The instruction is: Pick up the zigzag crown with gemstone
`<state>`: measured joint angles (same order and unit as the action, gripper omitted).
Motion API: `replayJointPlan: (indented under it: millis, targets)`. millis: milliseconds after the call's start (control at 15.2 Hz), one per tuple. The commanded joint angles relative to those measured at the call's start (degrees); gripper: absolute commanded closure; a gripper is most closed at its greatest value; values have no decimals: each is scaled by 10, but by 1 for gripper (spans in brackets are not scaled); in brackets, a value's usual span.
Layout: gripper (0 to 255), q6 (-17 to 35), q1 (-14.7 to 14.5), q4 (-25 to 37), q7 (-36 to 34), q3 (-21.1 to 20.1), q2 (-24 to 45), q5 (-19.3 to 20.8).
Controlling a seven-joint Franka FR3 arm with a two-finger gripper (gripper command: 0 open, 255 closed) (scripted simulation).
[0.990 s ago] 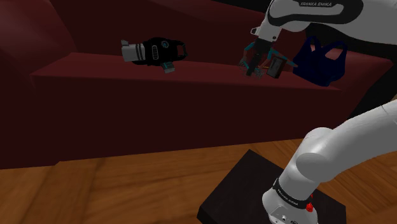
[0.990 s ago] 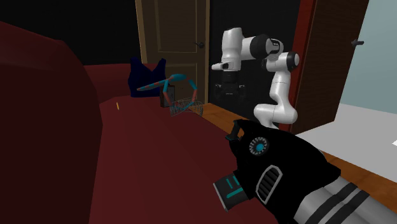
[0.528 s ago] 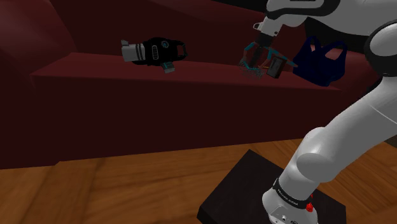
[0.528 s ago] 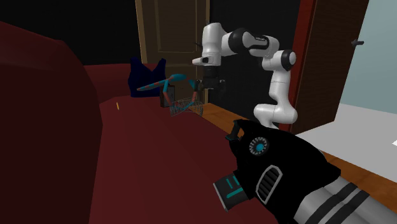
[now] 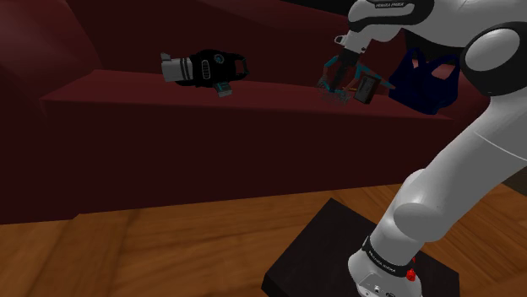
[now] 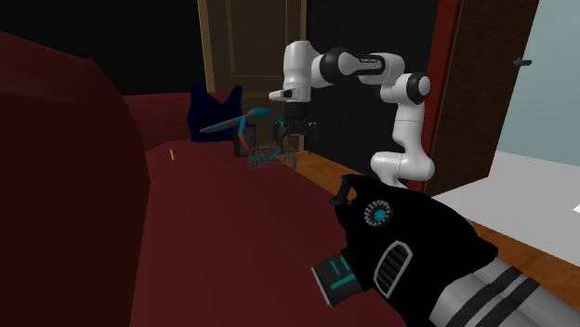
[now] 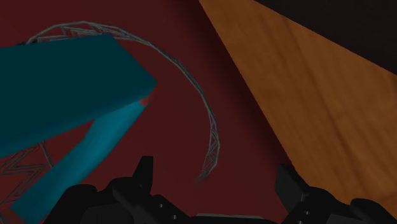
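On the dark red sofa seat [image 5: 127,89], at the shoulder view's left, we see a black-and-white device [image 5: 203,67] lying on its side. Further right, the gripper [image 6: 292,137] hangs just above the grey wire zigzag crown [image 7: 212,127]. The crown lies on the seat near its front edge, close to the wooden floor [image 7: 299,95]. The jaws stand apart, clasping nothing. A teal piece [image 7: 63,83] covers part of the crown's ring in the wrist view. Rightmost sits a dark blue bag-like thing [image 5: 426,80].

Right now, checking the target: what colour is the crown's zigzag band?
The crown's band is grey; the wrist view shows it best.
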<state>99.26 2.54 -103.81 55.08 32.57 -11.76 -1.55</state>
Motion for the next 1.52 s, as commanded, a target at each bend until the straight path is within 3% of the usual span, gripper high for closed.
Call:
replayJointPlan:
  millis: [0,198,264,858,1452]
  targets:
    - [0,16,1,-18,1,0,-3,2]
    - [0,20,1,-23,1,0,-4,2]
    - [255,20,1,-24,1,0,-4,2]
    - [255,20,1,-23,1,0,-4,2]
    - [255,-51,-2,62,0,2,13,-7]
